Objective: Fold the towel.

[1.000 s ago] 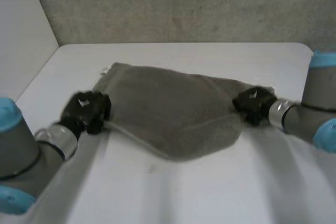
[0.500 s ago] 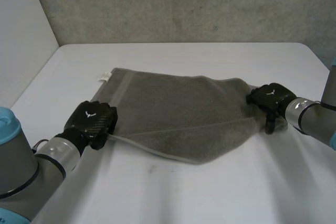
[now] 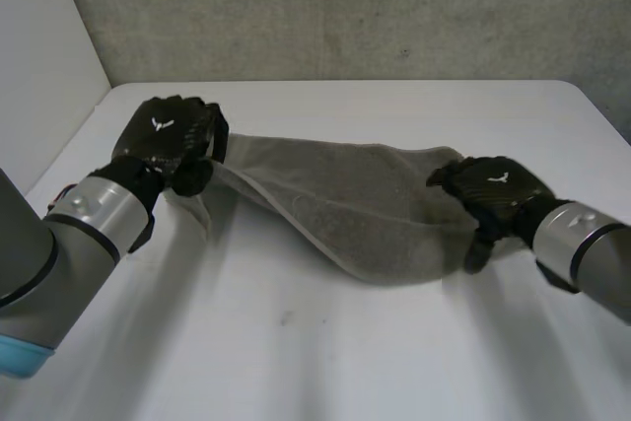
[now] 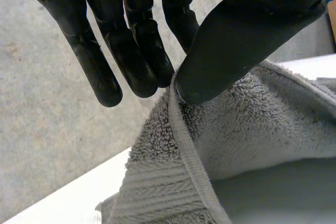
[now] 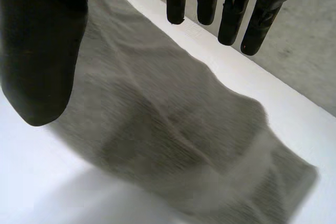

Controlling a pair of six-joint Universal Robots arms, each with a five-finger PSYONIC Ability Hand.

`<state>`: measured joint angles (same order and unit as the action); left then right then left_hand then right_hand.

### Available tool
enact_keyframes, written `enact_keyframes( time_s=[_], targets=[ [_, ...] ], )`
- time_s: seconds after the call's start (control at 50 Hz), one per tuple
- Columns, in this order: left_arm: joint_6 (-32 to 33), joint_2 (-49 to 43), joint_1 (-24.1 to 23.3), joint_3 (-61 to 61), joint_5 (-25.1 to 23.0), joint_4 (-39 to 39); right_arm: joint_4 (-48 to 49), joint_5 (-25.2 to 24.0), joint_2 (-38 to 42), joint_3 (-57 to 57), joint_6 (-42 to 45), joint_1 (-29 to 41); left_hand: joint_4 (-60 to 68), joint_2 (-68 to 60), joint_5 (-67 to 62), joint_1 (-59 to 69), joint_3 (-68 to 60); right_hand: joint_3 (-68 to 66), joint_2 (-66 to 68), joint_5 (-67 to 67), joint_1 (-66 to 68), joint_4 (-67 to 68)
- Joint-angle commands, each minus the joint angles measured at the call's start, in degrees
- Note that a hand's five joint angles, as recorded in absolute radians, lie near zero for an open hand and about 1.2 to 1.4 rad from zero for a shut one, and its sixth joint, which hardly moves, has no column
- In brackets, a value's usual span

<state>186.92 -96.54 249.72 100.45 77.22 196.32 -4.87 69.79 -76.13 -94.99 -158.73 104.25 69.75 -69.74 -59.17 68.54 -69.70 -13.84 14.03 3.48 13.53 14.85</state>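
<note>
My left hand (image 3: 166,140) pinches the towel (image 3: 345,202) edge, thumb against fingers (image 4: 134,61), raised toward the tabletop's (image 3: 325,352) far-left corner. My right hand (image 3: 490,192) is over the towel's other end, fingers straight, holding nothing.

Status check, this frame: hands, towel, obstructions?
Left hand pinches towel at its edge, raised. Right hand open at other end, not gripping. Towel's middle lies on table. Nothing blocking.

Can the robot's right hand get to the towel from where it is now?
Probably yes. The right hand hangs open just over one end of the towel, fingers straight, with nothing between them. The left hand pinches the other end, lifted.
</note>
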Motion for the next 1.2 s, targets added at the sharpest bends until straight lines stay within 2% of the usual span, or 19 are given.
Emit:
enact_keyframes(
  time_s=[0.02, 0.1, 0.28, 0.32, 0.44, 0.48, 0.5, 0.54, 0.66, 0.76, 0.88, 0.92, 0.98, 1.1, 1.16, 1.2],
  targets=[
    [-0.3, -0.3, -0.4, -1.5, 0.1, -1.6, 3.0, 0.2, 0.6, 0.2, -8.9, 5.5, 10.2, -10.3, -10.8, 11.5, -10.3, 3.8, -4.0, -3.5, -3.5, -4.8],
    [-0.4, -0.5, -0.8, -1.7, 0.2, -1.6, 6.5, 0.3, 2.9, 1.3, -13.8, 11.1, 10.2, -10.3, -10.8, 11.5, -10.3, 3.8, -4.0, -3.5, -3.5, -4.8],
    [-2.1, -0.4, -1.4, -1.6, 0.2, -1.7, 12.9, 1.3, 7.8, 4.7, -21.8, 18.4, 10.2, -10.3, -10.8, 11.5, -10.3, 3.8, -4.0, -3.5, -3.5, -4.8],
    [-2.6, -0.4, -1.5, -1.5, 0.2, -1.7, 13.9, 3.2, 10.6, 7.7, -23.9, 21.8, 10.2, -10.3, -10.8, 11.5, -10.3, 3.8, -4.0, -3.5, -3.5, -4.8],
    [-2.8, -0.6, -1.5, -1.4, 0.2, -1.6, 14.1, 8.3, 15.8, 12.3, -26.8, 25.2, 10.2, -10.3, -10.8, 11.5, -10.3, 3.8, -4.0, -3.5, -3.5, -4.8],
    [-2.9, -0.7, -1.5, -1.3, 0.2, -1.7, 14.1, 12.4, 19.3, 15.6, -28.6, 27.7, 10.2, -10.3, -10.8, 11.5, -10.3, 3.8, -4.0, -3.5, -3.5, -4.8],
    [-2.9, -0.7, -1.5, -1.3, 0.2, -1.7, 14.1, 12.4, 19.4, 15.6, -28.7, 27.8, 10.2, -10.3, -10.8, 11.5, -10.3, 3.8, -4.0, -3.5, -3.5, -4.8],
    [-3.0, -0.6, -1.4, -1.1, 0.2, -1.6, 14.1, 15.9, 22.6, 18.8, -30.4, 29.1, 10.2, -10.3, -10.8, 11.5, -10.3, 3.8, -4.0, -3.5, -3.5, -4.8],
    [-3.5, -0.3, -1.4, -0.8, 0.2, -1.6, 14.3, 19.9, 26.6, 22.7, -32.4, 29.4, 10.2, -10.3, -10.8, 11.5, -10.3, 3.8, -4.0, -3.5, -3.5, -4.8],
    [-5.9, -0.1, -0.8, -0.7, 0.3, -1.6, 16.2, 25.4, 30.8, 25.6, -31.3, 30.0, 10.2, -10.3, -10.8, 11.5, -10.3, 3.8, -4.0, -3.5, -3.5, -4.8],
    [-6.4, -0.1, 0.3, -0.6, 0.4, -1.5, 17.1, 30.1, 31.0, 24.5, -27.5, 29.3, 10.2, -10.3, -10.8, 11.5, -10.3, 3.8, -4.0, -3.5, -3.5, -4.8],
    [-6.5, -0.1, 2.2, -0.3, 0.5, -1.5, 18.6, 33.1, 30.3, 22.9, -24.7, 27.0, 10.2, -10.3, -10.8, 11.5, -10.3, 2.8, -2.9, -2.4, -2.4, -3.8],
    [-6.6, -0.1, 3.6, 0.2, 0.7, -1.4, 20.0, 34.5, 28.2, 19.8, -22.2, 22.8, 10.2, -10.3, -10.8, 11.5, -10.3, -2.3, 2.1, 2.6, 2.6, 1.3],
    [-6.7, -0.1, 4.7, 0.4, 0.9, -1.3, 22.6, 33.4, 23.4, 14.0, -20.1, 16.8, 10.2, -10.3, -10.8, 11.5, -10.3, -8.7, 8.5, 9.1, 9.0, 7.7],
    [-6.7, -0.2, 5.2, 0.7, 0.9, -1.3, 23.9, 30.7, 20.0, 10.1, -19.2, 13.8, 10.2, -10.3, -10.8, 11.5, -10.3, -11.5, 11.4, 11.9, 11.9, 10.5],
    [-6.7, -0.4, 5.3, 0.7, 0.8, -1.3, 24.0, 27.0, 16.8, 7.2, -18.8, 11.5, 10.2, -10.3, -10.8, 11.5, -10.3, -14.6, 14.4, 14.9, 14.9, 13.6]
  ],
)
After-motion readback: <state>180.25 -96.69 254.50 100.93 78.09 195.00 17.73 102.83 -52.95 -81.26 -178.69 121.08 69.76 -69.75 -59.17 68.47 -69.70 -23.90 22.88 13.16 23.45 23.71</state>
